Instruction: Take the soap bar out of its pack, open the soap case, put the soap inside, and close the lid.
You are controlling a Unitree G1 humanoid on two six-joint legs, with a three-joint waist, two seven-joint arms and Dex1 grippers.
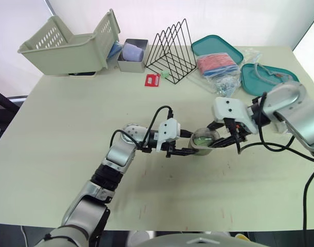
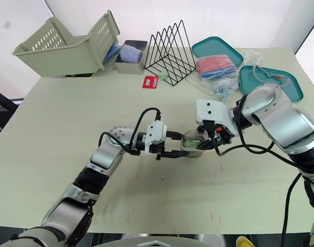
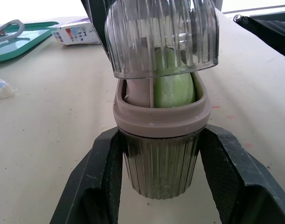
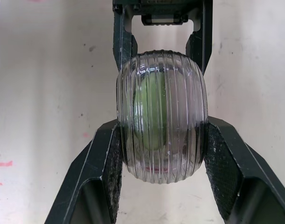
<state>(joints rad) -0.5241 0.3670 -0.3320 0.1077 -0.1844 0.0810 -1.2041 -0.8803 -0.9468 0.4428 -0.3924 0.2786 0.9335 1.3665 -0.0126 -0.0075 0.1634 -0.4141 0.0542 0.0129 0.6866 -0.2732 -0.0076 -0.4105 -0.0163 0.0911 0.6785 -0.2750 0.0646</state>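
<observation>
While face-to-face, grippers (image 1: 194, 150) (image 1: 214, 139) seemingly around case (image 3: 158, 163).

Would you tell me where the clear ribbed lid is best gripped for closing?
Across its narrower width, from above right, as the right gripper does: the clear ribbed lid is an oval dome, and the left gripper holds the case base.

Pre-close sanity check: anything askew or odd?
Lid is not seated: it hangs above the case, with a gap. Soap pokes above the rim, so it may block closing. At the back, the basket sits tilted.
</observation>
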